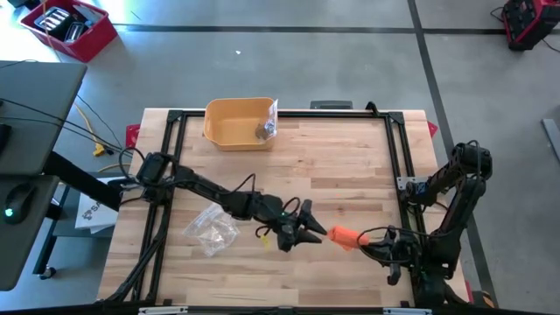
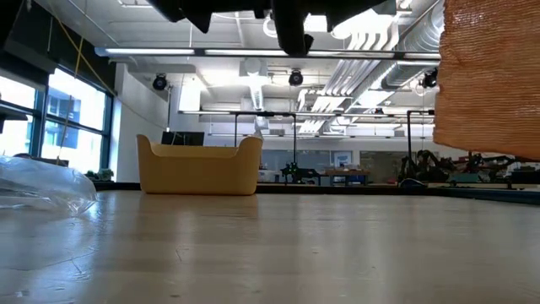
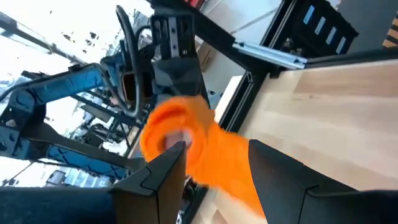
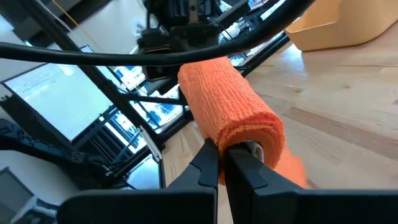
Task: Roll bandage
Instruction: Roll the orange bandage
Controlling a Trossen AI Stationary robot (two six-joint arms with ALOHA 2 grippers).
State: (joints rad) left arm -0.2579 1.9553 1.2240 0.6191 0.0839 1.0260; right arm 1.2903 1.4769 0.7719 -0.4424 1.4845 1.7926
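Observation:
An orange bandage roll (image 1: 346, 236) hangs above the table's near middle, between my two grippers. My left gripper (image 1: 319, 232) comes from the table's left, its two fingers just short of the roll's left end (image 3: 180, 124). My right gripper (image 1: 369, 241) comes from the right and is shut on the roll's other end (image 4: 249, 134). In the low view the roll (image 2: 489, 76) shows high at the right, clear of the tabletop. My left gripper points at the roll's left end with its two fingers (image 3: 165, 171), which reach level from the table's left, along the roll. Orange bandage (image 3: 227, 168) is just beyond the gap between them. The roll lies level, lifted clear of the table. My right gripper pinches the wall of the roll at its right end rim (image 4: 221, 142). One finger (image 4: 245, 165) stands before the pale hollow core, the other (image 4: 204, 163) outside. The fingers come level from the table's right, along the roll. The roll is clear of the table.
A crumpled clear plastic bag (image 1: 210, 230) lies on the wood left of the grippers, under the left arm. A yellow bin (image 1: 239, 121) stands at the far edge. A black frame (image 1: 398, 149) runs around the tabletop.

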